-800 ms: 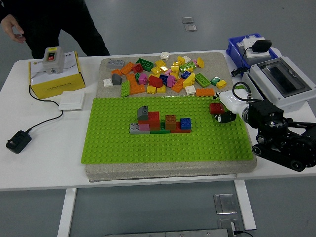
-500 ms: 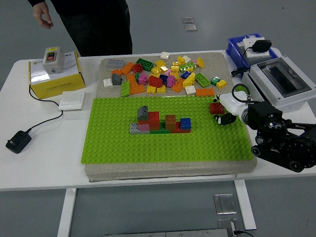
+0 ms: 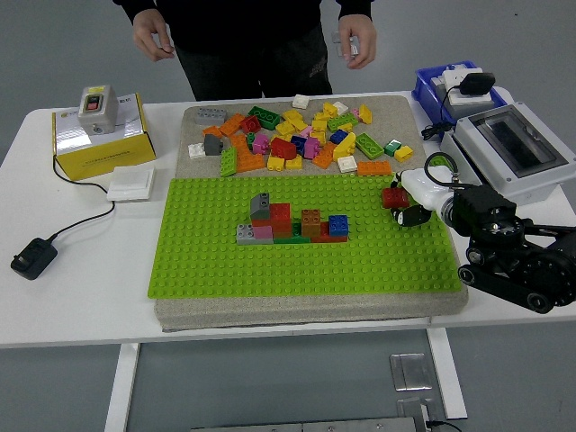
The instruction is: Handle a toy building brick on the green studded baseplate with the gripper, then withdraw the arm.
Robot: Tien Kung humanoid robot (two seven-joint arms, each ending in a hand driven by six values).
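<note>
Right hand (image 3: 416, 203) sits over the right end of the green baseplate (image 3: 225, 265), its black arm (image 3: 517, 247) coming in from the right edge of the head view; the fingers look curled about a dark red brick (image 3: 392, 197), which is at the hand's left side, just above the baseplate's studs near its upper right corner. Whether the brick is seated on the studs or only held against them cannot be told from here. Compared with the two earlier frames, hand and brick are in practically the same spot: no visible lift, no visible release. What has changed is at the far side of the worktop (image 3: 81, 297): the person (image 3: 252, 36), who was at the upper left, now stands centred behind the loose brick pile (image 3: 297, 135), both hands raised clear of the worktop and touching nothing on it. Judgement: the robot is paused in the handling step, probably pressing or settling the brick, and the withdrawal has not begun. The small built cluster (image 3: 290, 222) in the middle of the baseplate is untouched and well apart from the hand. Left arm not in view. Next move likely calls for the fingers to let go cleanly before the arm pulls back to the right; risk is the brick dragging off with them.
</note>
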